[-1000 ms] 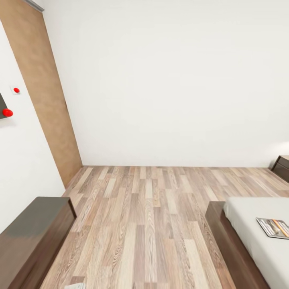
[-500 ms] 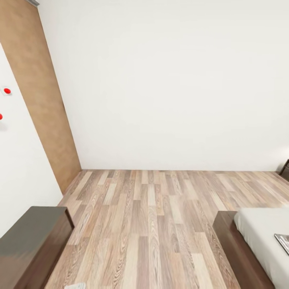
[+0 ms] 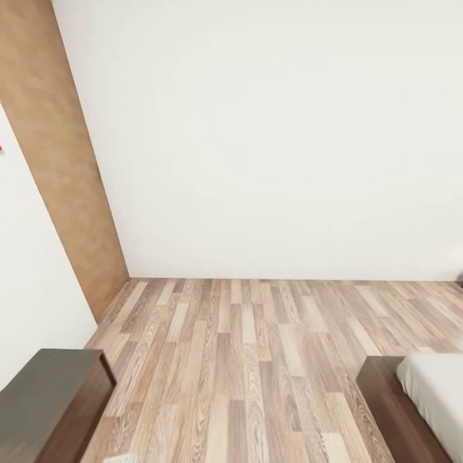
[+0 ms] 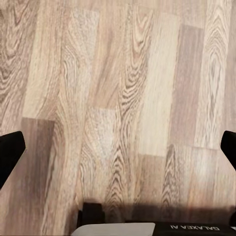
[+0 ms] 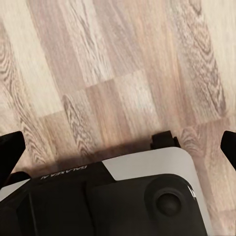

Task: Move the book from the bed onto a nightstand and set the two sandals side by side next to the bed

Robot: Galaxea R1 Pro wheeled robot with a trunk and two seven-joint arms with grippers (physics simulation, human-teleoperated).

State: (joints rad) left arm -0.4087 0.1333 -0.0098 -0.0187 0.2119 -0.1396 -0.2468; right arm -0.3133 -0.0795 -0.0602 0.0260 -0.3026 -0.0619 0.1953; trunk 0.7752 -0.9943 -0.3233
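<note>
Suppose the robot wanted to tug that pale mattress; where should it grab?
Probably the mattress at its rounded far left corner, coming from the open floor side: that corner rises above the dark bed frame, so fingers could likely close over its thick edge there.

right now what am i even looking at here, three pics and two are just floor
It is a simulated wheeled robot with two arms, each ending in a gripper. The big picture is from its head camera: a bedroom corner with wood-plank floor, white wall, the bed's corner at the lower right and a dark cabinet at the lower left. The other two are cameras on the wrists, pointing down at the floor. The black tips at their edges are the fingers of the left gripper and right gripper, spread open and holding nothing.
</note>
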